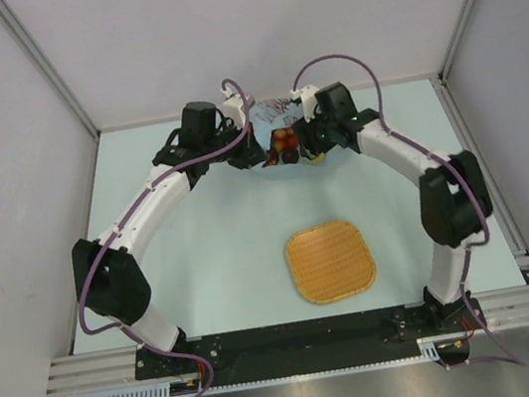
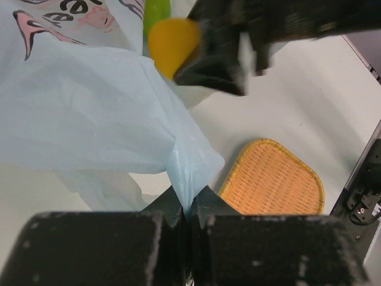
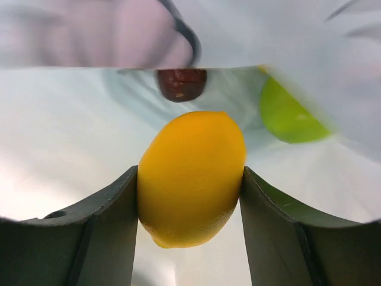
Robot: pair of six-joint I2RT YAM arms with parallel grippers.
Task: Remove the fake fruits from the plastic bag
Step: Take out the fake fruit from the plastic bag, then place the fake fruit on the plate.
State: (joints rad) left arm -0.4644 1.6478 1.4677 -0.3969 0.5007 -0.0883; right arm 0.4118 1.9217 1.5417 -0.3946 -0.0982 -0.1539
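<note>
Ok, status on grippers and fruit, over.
Left gripper shut on thin light-blue plastic bag edge. Right gripper shut on glossy yellow plastic lemon inside bag. Dark red fruit and green fruit behind it, bag film overhead.

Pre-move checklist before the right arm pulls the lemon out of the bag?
1. Yellow lemon between the right gripper fingers, both touching it: ok.
2. Left gripper shut on the plastic bag edge: ok.
3. Bag film clear of the exit path: cannot tell.
4. Green fruit and dark red fruit outside the right fingers: ok.
5. Orange woven tray bare: ok.
</note>
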